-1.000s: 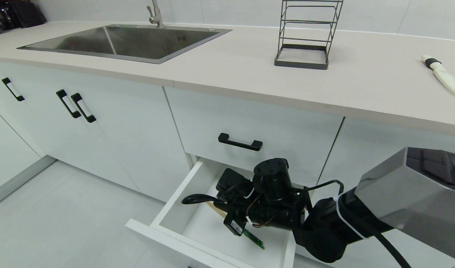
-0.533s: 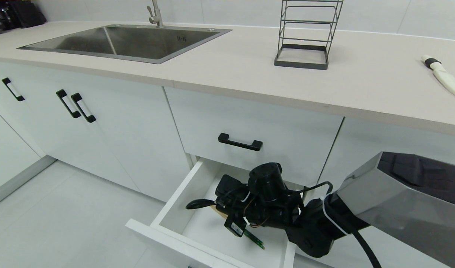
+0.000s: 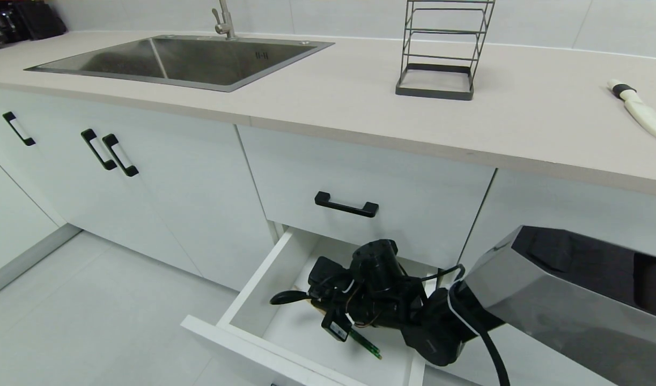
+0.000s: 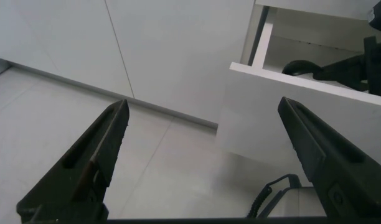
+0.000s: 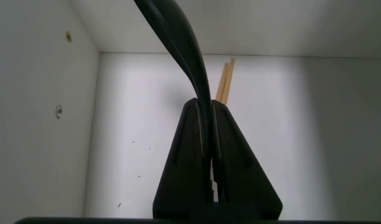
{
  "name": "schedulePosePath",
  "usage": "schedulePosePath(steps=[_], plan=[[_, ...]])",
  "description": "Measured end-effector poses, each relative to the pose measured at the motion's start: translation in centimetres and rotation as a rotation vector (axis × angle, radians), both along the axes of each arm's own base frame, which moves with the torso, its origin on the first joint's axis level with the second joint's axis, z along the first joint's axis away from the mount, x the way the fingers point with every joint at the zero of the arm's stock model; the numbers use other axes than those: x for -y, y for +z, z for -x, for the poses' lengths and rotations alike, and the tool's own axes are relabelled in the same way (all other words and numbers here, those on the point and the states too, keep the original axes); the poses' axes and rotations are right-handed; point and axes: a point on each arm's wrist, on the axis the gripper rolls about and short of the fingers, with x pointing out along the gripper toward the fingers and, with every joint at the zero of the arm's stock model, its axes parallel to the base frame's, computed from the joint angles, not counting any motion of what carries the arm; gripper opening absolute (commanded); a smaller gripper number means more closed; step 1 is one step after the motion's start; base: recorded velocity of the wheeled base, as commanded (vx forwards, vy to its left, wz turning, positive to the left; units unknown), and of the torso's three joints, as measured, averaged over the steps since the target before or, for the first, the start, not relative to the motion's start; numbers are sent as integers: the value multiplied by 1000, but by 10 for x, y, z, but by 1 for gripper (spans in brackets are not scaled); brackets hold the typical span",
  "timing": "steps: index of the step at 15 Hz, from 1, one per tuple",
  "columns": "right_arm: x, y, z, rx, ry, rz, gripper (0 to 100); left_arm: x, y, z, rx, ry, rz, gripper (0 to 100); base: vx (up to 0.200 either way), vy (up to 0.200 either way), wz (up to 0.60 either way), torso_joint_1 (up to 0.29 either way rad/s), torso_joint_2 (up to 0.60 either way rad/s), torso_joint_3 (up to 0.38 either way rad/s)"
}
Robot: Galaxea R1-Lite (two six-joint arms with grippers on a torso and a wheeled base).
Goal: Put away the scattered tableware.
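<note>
A black spoon sat pinched by its handle in your right tool, whose two fingers were closed narrowly on it. The spoon's bowl pointed towards the left wall of the open drawer and hung above the drawer's white floor; from these views you could not tell whether it touched the floor. Just beyond the tool, a pair of wooden chopsticks lay on the drawer floor towards its left wall. Nearer the drawer's front right corner lay a slim green item, too small to identify.

The drawer was pulled out below a closed drawer with a black handle, under the front edge of the desk. At the desk's right edge lay a cream knife with a black band. A dark wire rack stood upright near the back edge, and a steel sink was set into the left part.

Your left tool hung over the floor to the left of the drawer, with its fingers spread wide and nothing between them.
</note>
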Motion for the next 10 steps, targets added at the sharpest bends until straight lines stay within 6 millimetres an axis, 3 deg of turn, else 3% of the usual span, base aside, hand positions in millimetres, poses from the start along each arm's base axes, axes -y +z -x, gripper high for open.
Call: schedulePosePath(steps=[10], plan=[[-11, -27, -26, -18, -23, 22, 0, 0, 0, 0, 0, 0, 0, 100, 0, 0, 0, 0, 0, 0]])
